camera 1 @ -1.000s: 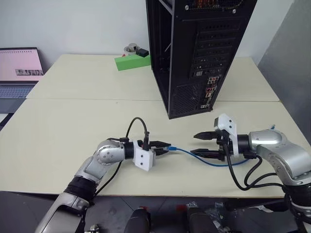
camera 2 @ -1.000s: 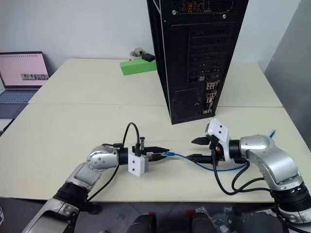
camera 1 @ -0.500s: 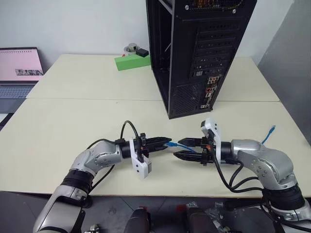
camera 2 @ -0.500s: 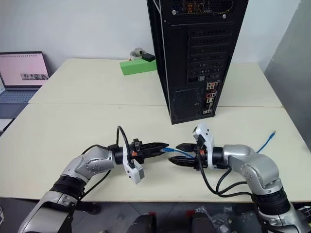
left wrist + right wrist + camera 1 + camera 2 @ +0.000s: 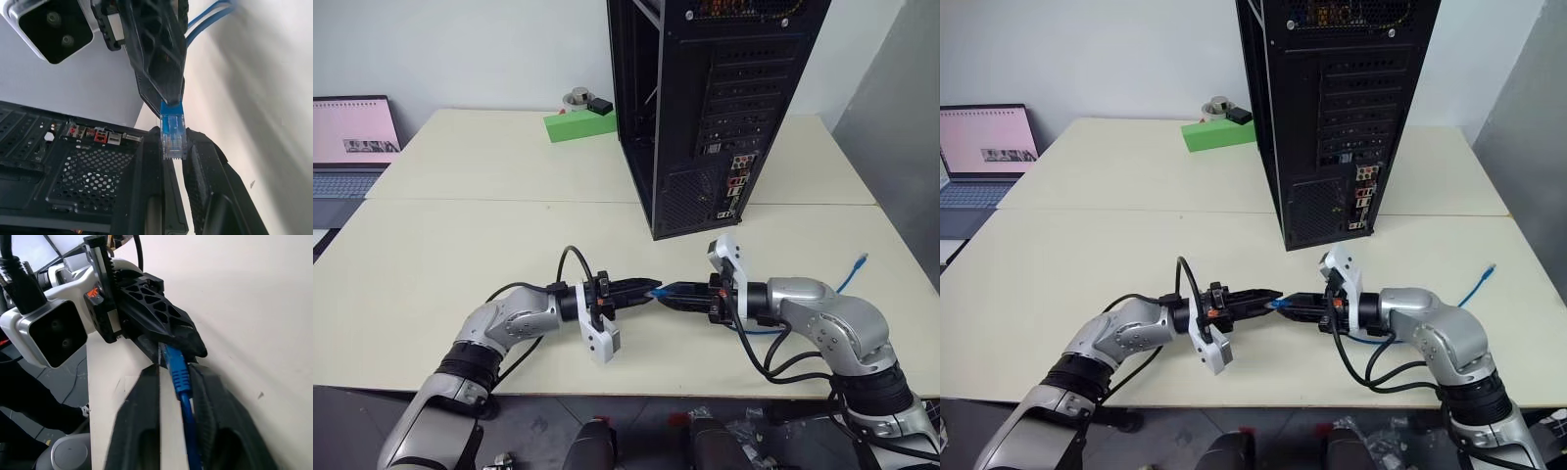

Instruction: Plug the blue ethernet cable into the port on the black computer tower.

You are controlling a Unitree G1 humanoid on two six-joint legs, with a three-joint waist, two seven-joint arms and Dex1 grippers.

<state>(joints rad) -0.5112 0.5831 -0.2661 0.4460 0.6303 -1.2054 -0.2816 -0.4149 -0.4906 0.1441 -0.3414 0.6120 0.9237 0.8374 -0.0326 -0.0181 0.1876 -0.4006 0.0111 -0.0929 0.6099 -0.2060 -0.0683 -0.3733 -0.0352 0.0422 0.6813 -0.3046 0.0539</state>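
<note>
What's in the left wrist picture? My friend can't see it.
The left gripper pinches the clear-blue plug of the blue ethernet cable, while the right gripper, facing it, is closing on the cord just behind the plug. The black computer tower stands beyond.

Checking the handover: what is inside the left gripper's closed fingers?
The clear-blue plug of the blue ethernet cable sits in the left gripper. The right gripper meets it, covering the cord just behind.
</note>
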